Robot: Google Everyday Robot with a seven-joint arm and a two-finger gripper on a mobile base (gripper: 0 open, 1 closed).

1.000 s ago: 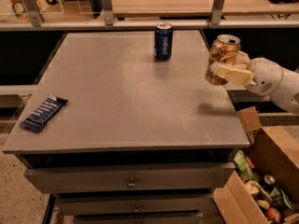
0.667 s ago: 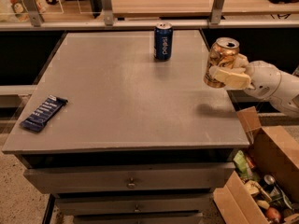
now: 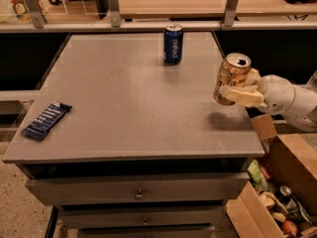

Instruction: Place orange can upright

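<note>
Orange can (image 3: 232, 73) off the worktop (image 3: 124, 108), held in the air above the right edge, about midway between near and far. Tool (image 3: 245, 86) comes in from the right and is closed round the can's lower body, one pale finger (image 3: 242, 96) across the front. Can is close to upright, opened top up, leaning slightly. Its shadow (image 3: 225, 119) falls on the worktop just below and to the near side, so there is a clear gap under the base. Blue can (image 3: 173, 43) stands upright at the far middle, well apart. Dark wrapped bar (image 3: 46, 120) lies at the near left edge. Open cardboard box (image 3: 287, 157) of oddments sits on the floor at the right, below the tool. Judgement: pick-up done, can roughly oriented. Left to do: level it, lower it onto the worktop, let go with it standing.
</note>
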